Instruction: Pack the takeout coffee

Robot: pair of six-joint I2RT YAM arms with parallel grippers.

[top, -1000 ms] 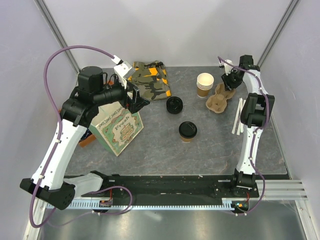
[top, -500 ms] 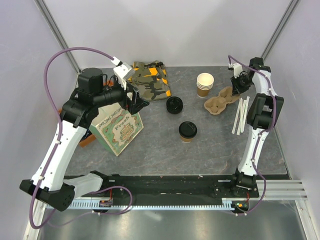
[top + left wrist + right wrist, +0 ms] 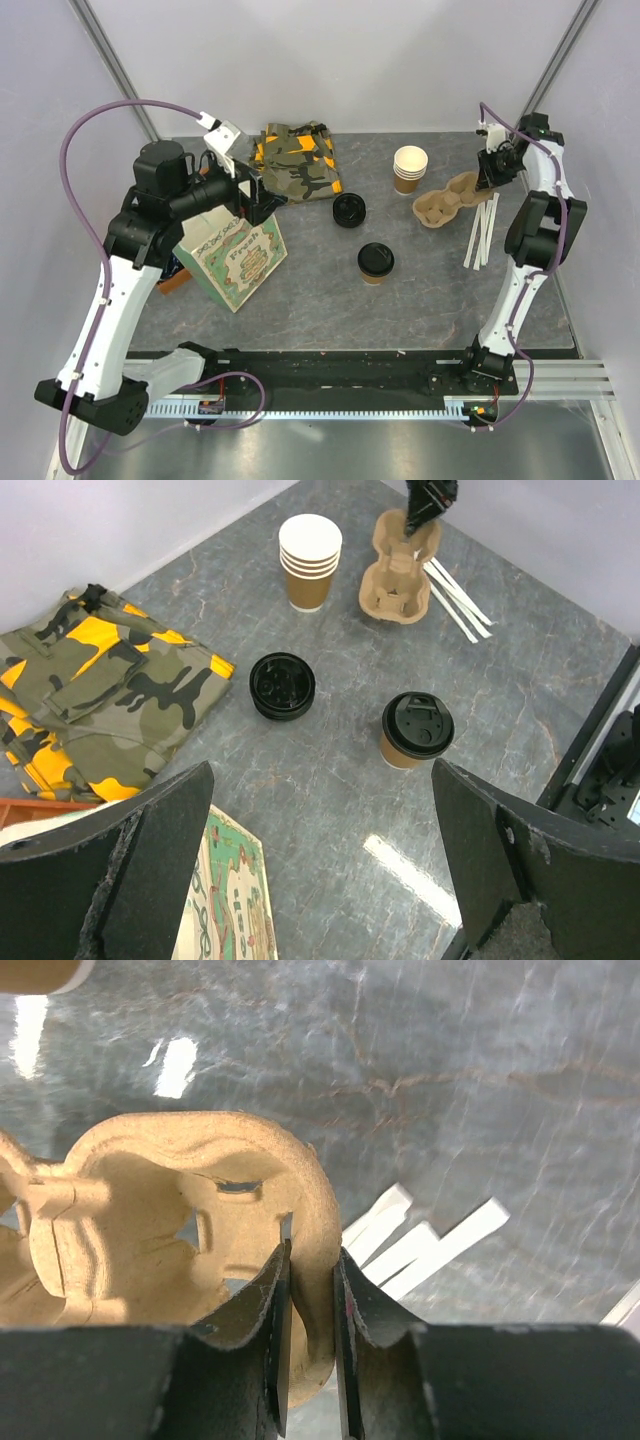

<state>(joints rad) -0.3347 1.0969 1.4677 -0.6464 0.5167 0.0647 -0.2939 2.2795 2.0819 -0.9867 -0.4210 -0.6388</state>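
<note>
The left tool is wide open above the printed paper bag. The takeout coffee stands with its lid on in the middle of the table, near a loose black lid. The right tool pinches the edge of the cardboard cup carrier.

Brown coffee cup (black lid).

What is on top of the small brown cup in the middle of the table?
A round black lid closes the takeout coffee. Its contents are hidden beneath the lid.
</note>
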